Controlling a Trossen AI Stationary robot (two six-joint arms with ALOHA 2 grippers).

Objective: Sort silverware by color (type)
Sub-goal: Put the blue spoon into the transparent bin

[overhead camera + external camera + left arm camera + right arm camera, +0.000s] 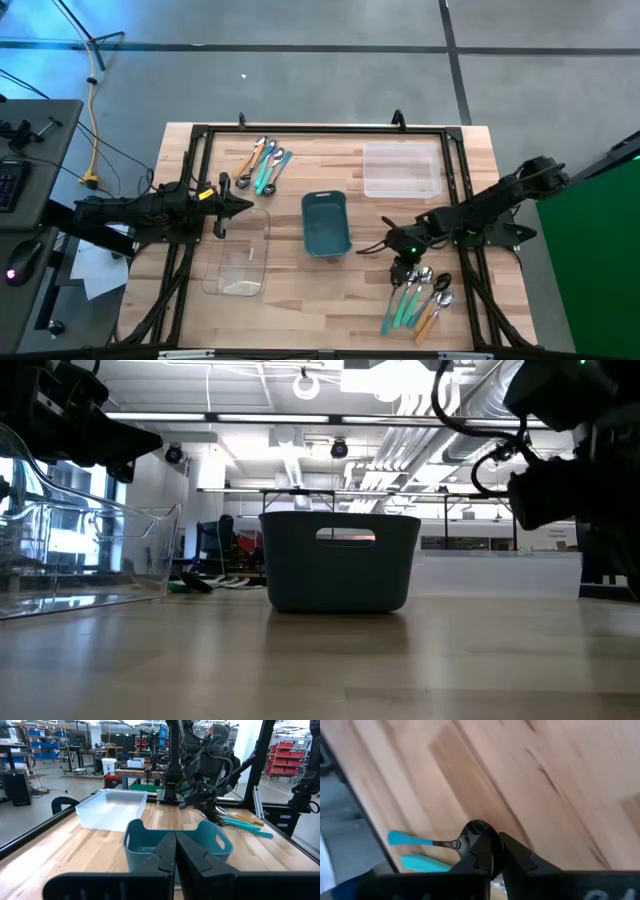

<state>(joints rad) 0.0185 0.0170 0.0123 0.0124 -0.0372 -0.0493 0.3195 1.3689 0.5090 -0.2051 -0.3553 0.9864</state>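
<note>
Now clamped by its metal bowl: teal-handled spoon (427, 841), between the closed fingers of the right gripper (494, 851), handle sticking out sideways from the fingertips. Lifted or still on the wood — cannot tell. Just beyond it on the near-right side of the teal bin (325, 223), the near spoon cluster (422, 297): teal and orange handles, long axes slanting from bowls nearest the bin down toward the table's front edge. Exact count hard to make out; bowls partly covered by the gripper from above. On the far-left side of the bin, a second spoon cluster (265, 162), handles likewise slanted, bowls at both ends. Beyond the bin to the far right, a clear tray (401, 169); to its left, another clear tray (238, 262), partly under the left gripper (245, 207). That one clenched shut on nothing, pointing at the bin. From table height, near cluster hidden; bin and both trays plain.
</note>
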